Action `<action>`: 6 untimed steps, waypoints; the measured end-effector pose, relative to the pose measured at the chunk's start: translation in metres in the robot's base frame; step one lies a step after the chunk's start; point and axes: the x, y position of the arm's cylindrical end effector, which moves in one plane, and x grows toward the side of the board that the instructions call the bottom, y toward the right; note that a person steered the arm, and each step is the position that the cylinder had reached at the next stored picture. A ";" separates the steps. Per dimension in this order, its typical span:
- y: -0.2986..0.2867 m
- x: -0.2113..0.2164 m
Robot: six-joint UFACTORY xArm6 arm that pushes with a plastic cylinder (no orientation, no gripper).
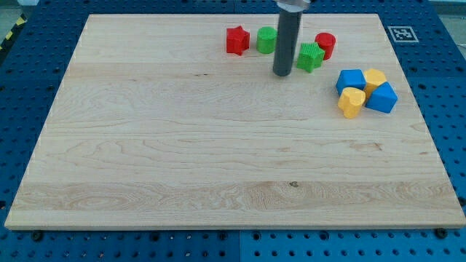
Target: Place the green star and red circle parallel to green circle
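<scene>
The green star (311, 56) lies near the view's top, right of centre. The red circle (325, 45) touches it on its upper right. The green circle (266, 40) sits to the left of the rod, partly hidden by it. My tip (282, 74) rests on the board just left of the green star and below the green circle, close to the star; I cannot tell if it touches.
A red star (237, 40) lies left of the green circle. A cluster at the view's right holds a blue block (350, 80), a yellow block (375, 78), a blue block (382, 97) and a yellow heart (351, 102). The wooden board (218, 160) ends close behind the blocks.
</scene>
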 end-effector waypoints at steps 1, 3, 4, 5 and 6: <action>0.018 -0.013; 0.025 -0.044; 0.024 -0.037; 0.024 -0.018; 0.040 -0.025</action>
